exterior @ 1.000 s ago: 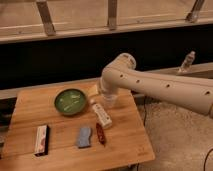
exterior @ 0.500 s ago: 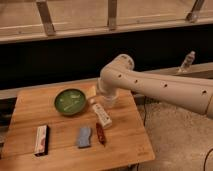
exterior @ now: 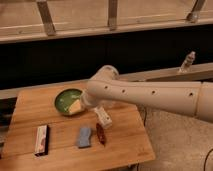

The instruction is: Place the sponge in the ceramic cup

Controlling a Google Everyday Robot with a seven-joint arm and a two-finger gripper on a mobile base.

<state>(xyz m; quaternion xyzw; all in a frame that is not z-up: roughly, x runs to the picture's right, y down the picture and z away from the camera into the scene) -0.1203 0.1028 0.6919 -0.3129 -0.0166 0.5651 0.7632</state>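
Observation:
A green ceramic cup (exterior: 65, 100), wide and shallow, stands on the wooden table (exterior: 30, 115) at its back middle. My gripper's pale yellow fingers hang at the cup's right rim, partly over its opening. My gripper (exterior: 84, 105) comes in from the right at the end of the thick white arm (exterior: 150, 97) and is not holding the sponge. The arm's wrist hides the back of the gripper.
A white object (exterior: 104, 119) lies just right of the cup, under the arm. Near the table's front lie the grey-blue sponge (exterior: 84, 136), a dark red item (exterior: 101, 134) and a flat packet (exterior: 41, 139). The table's right edge drops to the floor.
The gripper has shifted left, from beside the cup to its right rim. The objects on the table have stayed put.

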